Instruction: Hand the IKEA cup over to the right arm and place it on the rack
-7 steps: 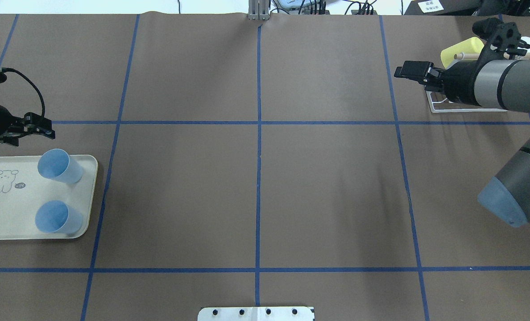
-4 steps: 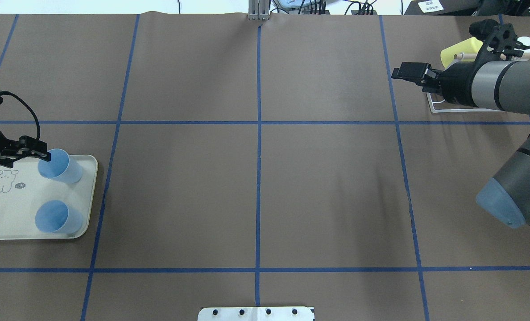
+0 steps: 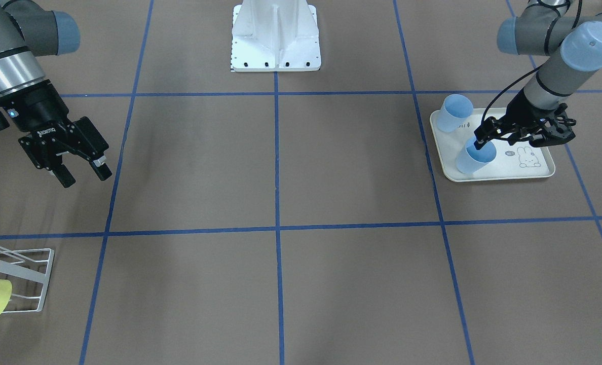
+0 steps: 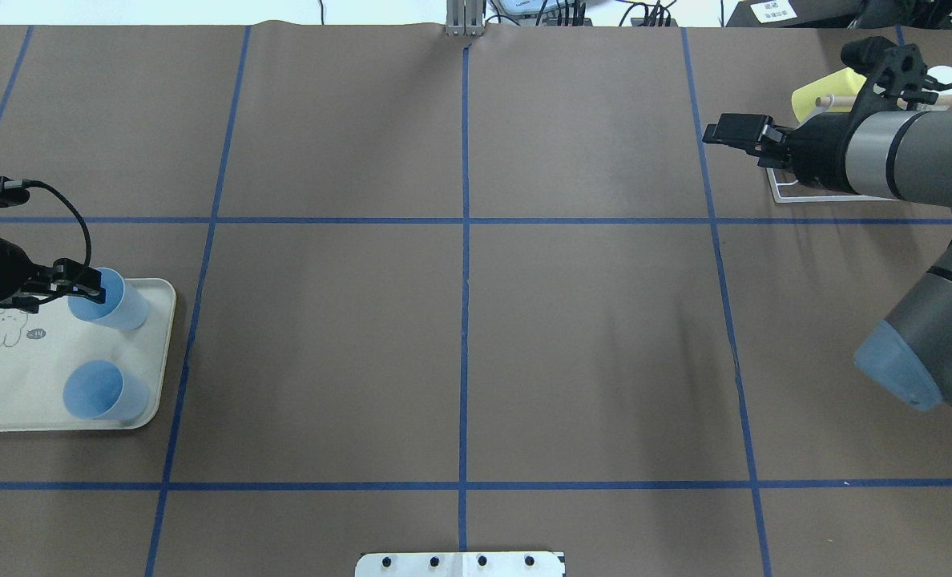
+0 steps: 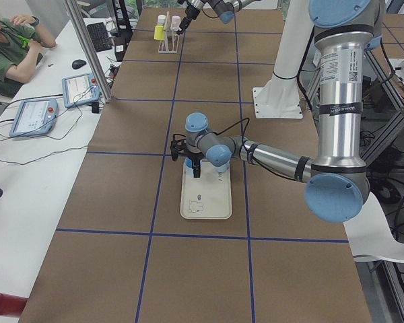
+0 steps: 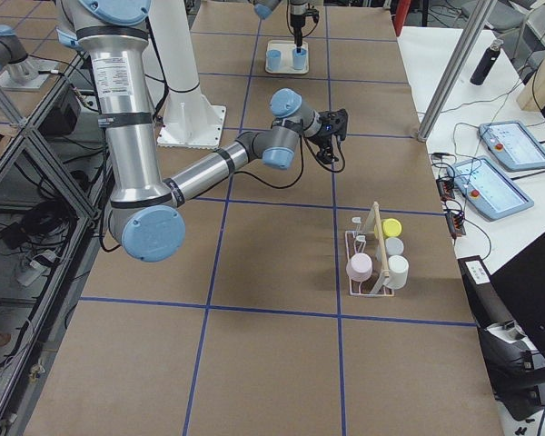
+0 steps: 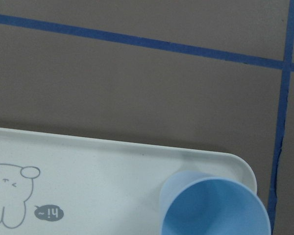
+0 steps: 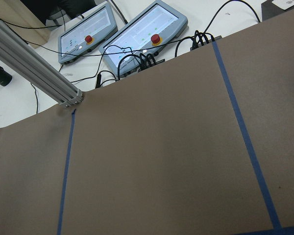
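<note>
The blue IKEA cup (image 4: 123, 308) stands upright at the far corner of the rabbit-printed tray (image 4: 27, 385), with a second blue cup (image 4: 99, 393) near it. My left gripper (image 4: 95, 290) sits at its rim, one finger inside the mouth; it's not clamped yet. My right gripper (image 3: 84, 177) hangs with jaws spread near the white wire rack (image 3: 27, 274).

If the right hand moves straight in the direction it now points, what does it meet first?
Most likely the brown paper-covered table: the right hand tilts downward toward it, and its wrist view shows nothing standing between. The exact landing spot is unclear.
</note>
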